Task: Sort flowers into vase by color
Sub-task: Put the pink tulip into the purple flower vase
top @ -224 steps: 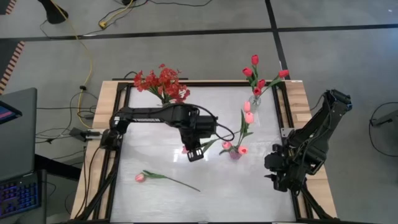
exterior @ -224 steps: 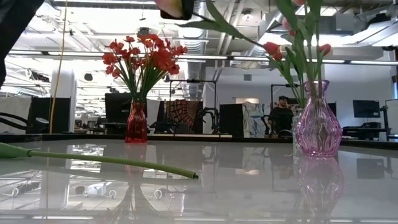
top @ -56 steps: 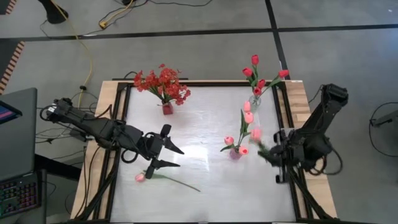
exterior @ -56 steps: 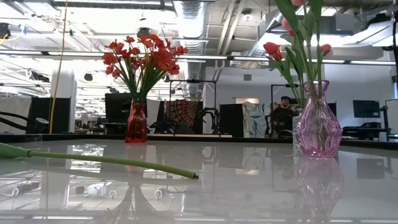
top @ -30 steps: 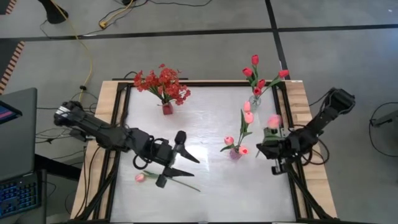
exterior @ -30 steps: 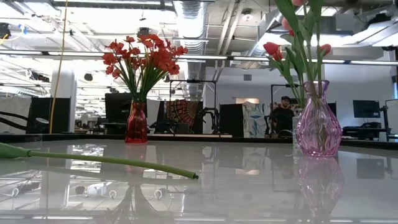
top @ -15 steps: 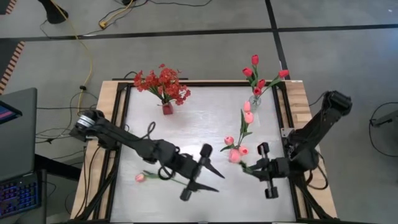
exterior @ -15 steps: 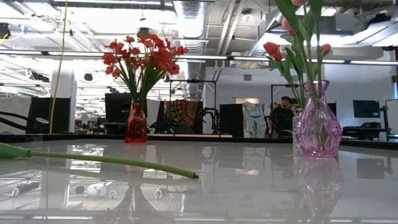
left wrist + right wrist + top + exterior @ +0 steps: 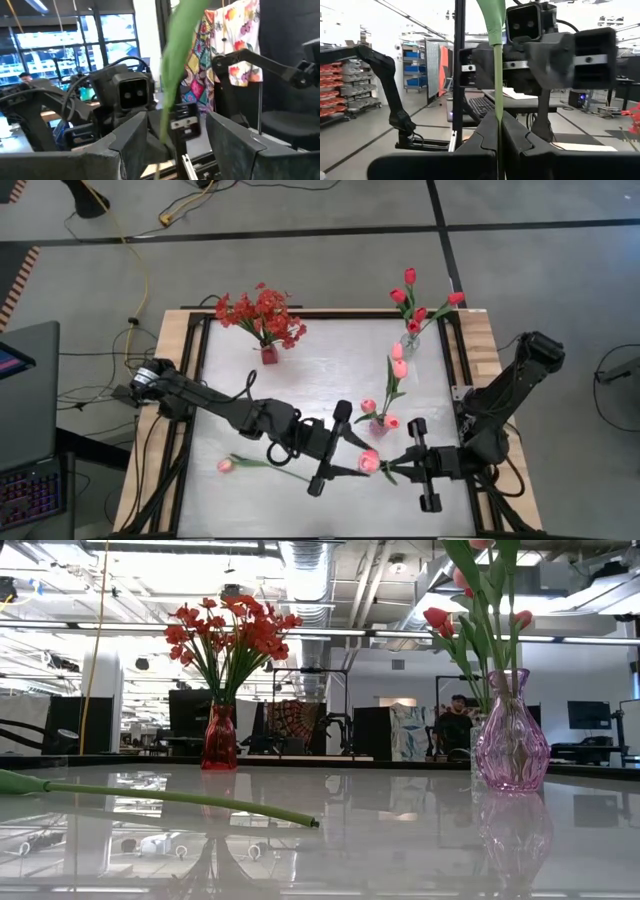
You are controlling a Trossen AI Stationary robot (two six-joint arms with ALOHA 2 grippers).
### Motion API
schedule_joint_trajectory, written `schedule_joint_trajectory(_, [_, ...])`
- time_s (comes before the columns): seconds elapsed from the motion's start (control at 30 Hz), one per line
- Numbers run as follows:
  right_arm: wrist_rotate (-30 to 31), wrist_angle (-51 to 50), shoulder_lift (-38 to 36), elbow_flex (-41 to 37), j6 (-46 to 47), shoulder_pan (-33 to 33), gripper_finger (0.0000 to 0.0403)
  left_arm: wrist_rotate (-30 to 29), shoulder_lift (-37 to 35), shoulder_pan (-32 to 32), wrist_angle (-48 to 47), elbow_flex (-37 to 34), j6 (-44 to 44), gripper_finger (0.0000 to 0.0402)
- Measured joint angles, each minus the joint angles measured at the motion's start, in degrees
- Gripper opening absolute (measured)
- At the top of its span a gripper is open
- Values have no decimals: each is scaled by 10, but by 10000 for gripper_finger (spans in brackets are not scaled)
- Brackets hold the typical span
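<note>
Glossy white, the surface (image 9: 300, 380) carries three vases: a red vase (image 9: 268, 354) of small red blossoms (image 9: 258, 312) at the far left, a clear vase (image 9: 410, 343) of red tulips (image 9: 410, 298) at the far right, and a pink vase (image 9: 378, 425) of pink tulips (image 9: 398, 360) in front of it. A lone pink tulip (image 9: 226, 465) lies flat at the near left, its long stem running toward the middle. Above the near middle the two arms meet. The right end effector (image 9: 400, 467) is clamped on the green stem (image 9: 496, 75) of another pink tulip (image 9: 370, 461), the bloom pointing up. The left end effector (image 9: 345, 450) is spread wide, its fingers (image 9: 131, 135) on either side of that flower's leaf, not touching it. Both hang over the table, just in front of the pink vase.
</note>
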Motion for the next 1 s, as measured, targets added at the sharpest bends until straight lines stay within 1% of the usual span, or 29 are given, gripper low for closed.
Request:
schedule_joint_trajectory(0.27, [-4, -23, 0, 0, 21, -37, 29, 1, 1, 5, 28, 0, -5, 192])
schedule_joint_trajectory(0.43, [-4, -23, 0, 0, 22, -47, 29, -3, 1, 7, 29, 0, 1, 192])
schedule_joint_trajectory(0.5, [-4, -25, 0, 0, 22, -48, 29, -3, 1, 8, 29, 0, 2, 185])
schedule_joint_trajectory(0.57, [-4, -28, 0, 0, 23, -48, 29, -3, 1, 9, 30, 0, 1, 171])
schedule_joint_trajectory(0.67, [-4, -29, 0, 0, 23, -48, 30, -3, 1, 11, 30, 0, 0, 136])
schedule_joint_trajectory(0.8, [-4, -30, 0, 0, 22, -48, 32, -4, 1, 13, 30, 0, 0, 75])
schedule_joint_trajectory(0.9, [-5, -32, 0, 0, 21, -48, 43, -4, 1, 14, 30, 0, 0, 23])
schedule_joint_trajectory(0.93, [-5, -32, 0, 0, 21, -48, 48, -4, 1, 15, 30, 0, 0, 13])
schedule_joint_trajectory(1.0, [-5, -32, 0, 0, 21, -46, 57, -4, 1, 14, 30, 0, 0, 10])
